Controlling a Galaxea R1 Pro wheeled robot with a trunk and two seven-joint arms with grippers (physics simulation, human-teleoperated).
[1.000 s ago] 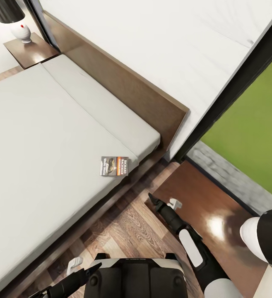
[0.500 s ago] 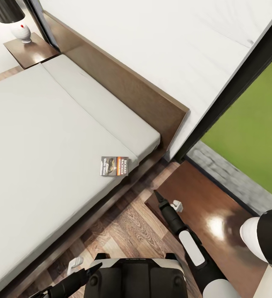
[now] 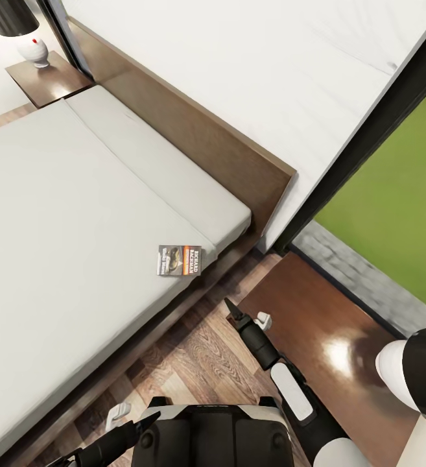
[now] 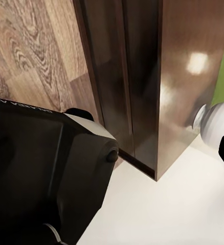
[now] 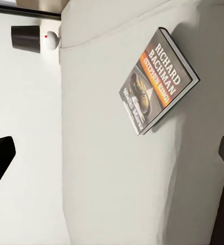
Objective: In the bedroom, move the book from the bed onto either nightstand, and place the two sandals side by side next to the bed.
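Head view: the book [image 3: 179, 260] lies flat near the mattress edge of the bed [image 3: 76, 214], up and to the left of the right pincer [image 3: 233, 311], which is the nearer one. Its long axis runs across the frame. The right wrist view shows the pincer's fingers wide apart and empty. The cover is glossy, the mattress matte grey. The state of the left pincer [image 3: 141, 425] I cannot tell.

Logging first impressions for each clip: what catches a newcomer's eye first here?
The book, dark with an orange band, lies alone on the bed's pale mattress near its edge. The right gripper points toward it from above the wood floor. Beside the arm, the glossy nightstand shines under a bright glare.
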